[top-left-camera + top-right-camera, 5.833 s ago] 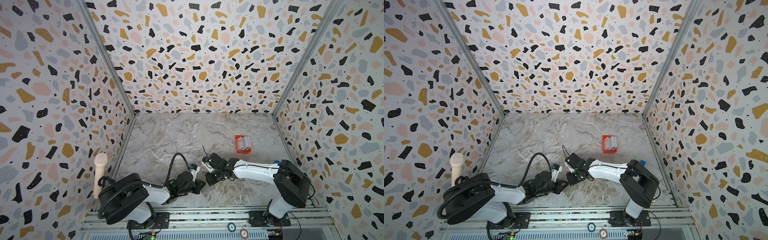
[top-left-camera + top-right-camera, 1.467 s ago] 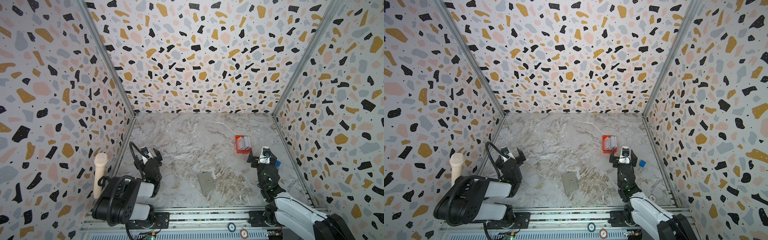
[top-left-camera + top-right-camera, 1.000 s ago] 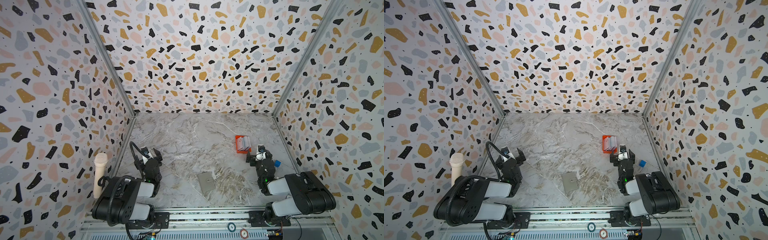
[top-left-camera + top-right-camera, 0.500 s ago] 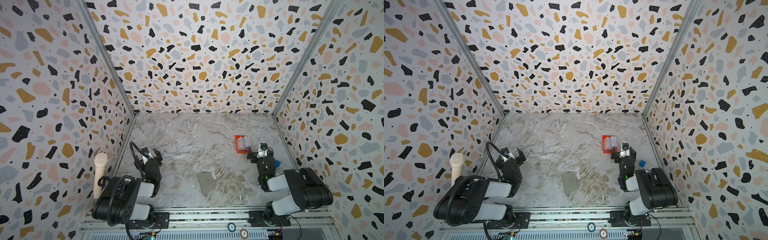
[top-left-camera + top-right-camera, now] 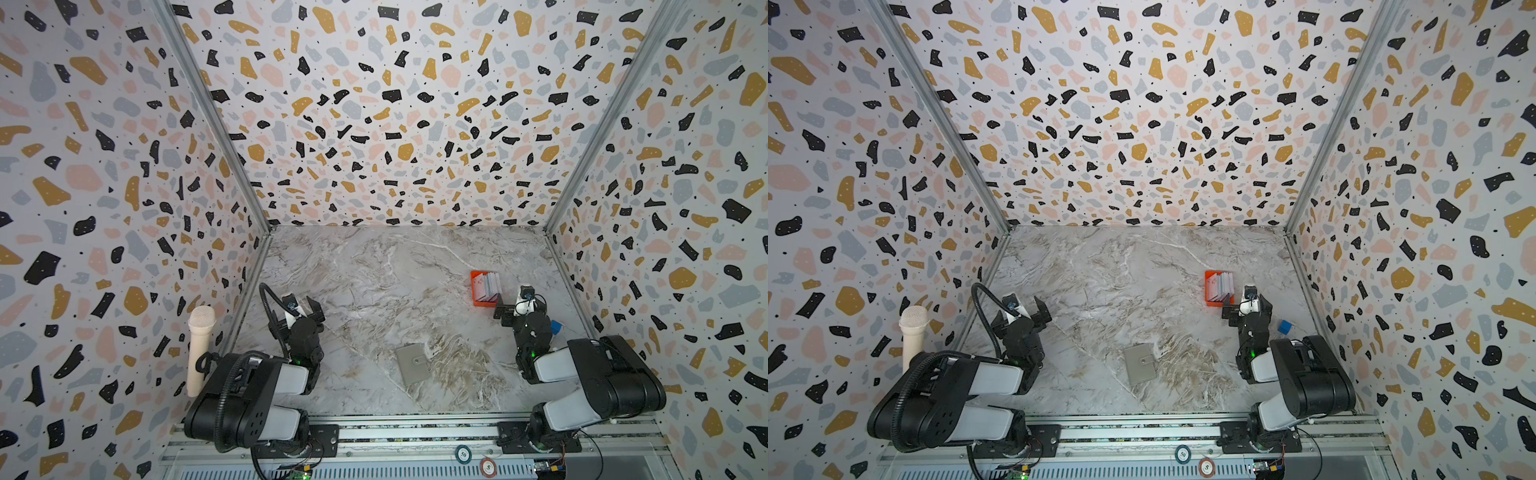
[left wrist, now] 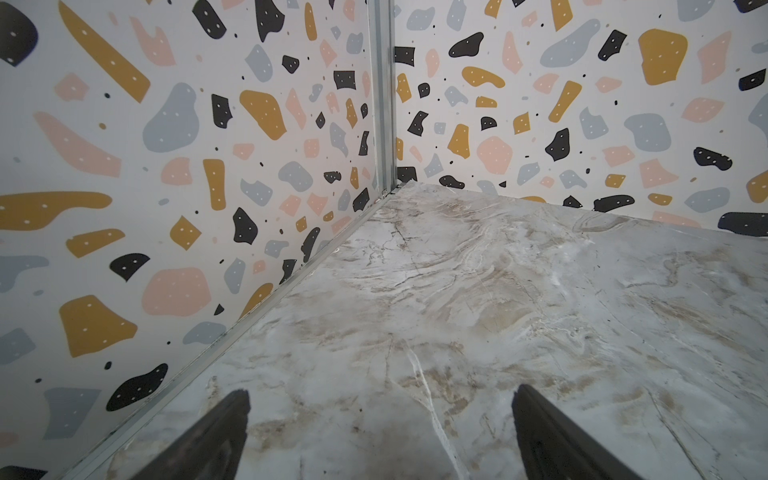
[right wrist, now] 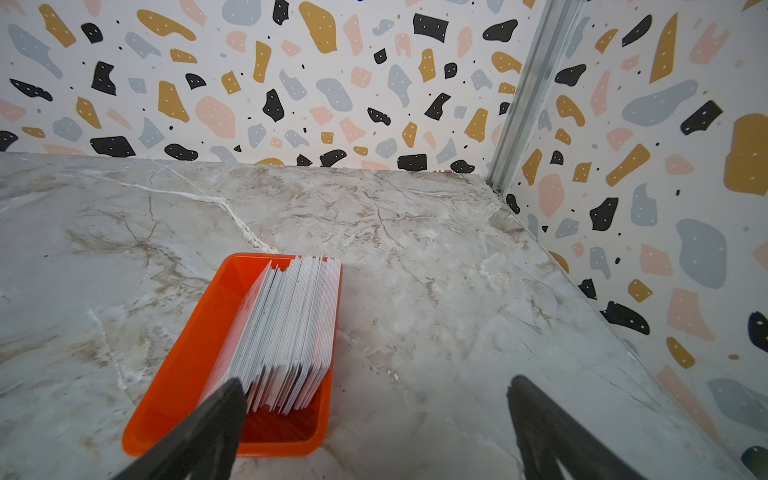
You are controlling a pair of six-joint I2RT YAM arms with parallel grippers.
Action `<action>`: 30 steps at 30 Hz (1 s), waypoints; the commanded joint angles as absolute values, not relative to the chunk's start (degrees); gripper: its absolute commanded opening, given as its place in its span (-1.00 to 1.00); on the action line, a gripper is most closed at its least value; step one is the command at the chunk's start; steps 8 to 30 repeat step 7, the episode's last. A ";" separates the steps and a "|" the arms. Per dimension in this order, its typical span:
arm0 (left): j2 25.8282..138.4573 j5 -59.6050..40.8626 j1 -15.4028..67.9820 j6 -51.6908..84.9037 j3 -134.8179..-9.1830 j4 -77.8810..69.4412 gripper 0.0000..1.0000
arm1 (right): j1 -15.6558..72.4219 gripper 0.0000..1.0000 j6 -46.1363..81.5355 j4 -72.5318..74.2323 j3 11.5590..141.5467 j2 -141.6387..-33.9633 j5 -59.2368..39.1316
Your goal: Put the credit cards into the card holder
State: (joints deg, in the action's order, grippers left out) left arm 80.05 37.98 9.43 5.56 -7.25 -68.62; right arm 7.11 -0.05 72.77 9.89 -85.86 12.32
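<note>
Cards [image 7: 291, 324] are stacked in the tray [image 7: 187, 353], so loading is judged unfinished; the holder [image 5: 411, 363] (closed, contents hidden) is laid well apart from the tray. Right gripper [image 7: 376, 384], beside the tray, and left gripper [image 6: 381, 391] are spread, empty.

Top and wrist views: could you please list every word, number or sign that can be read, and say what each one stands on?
"50": on the dark round chip lying on the front rail, in both top views.
"5": on the red round chip beside it.
credit cards in the orange tray: any print is too small to read.
card holder: no text visible.
</note>
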 commanded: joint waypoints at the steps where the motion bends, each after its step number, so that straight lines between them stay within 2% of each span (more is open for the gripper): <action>1: 79.51 38.23 9.36 5.21 -8.02 -70.62 0.99 | 6.90 0.98 0.86 72.16 11.34 -85.44 12.48; 30: 79.48 38.23 9.45 5.21 -8.00 -70.62 0.99 | 6.94 0.98 0.81 72.42 11.14 -85.34 12.54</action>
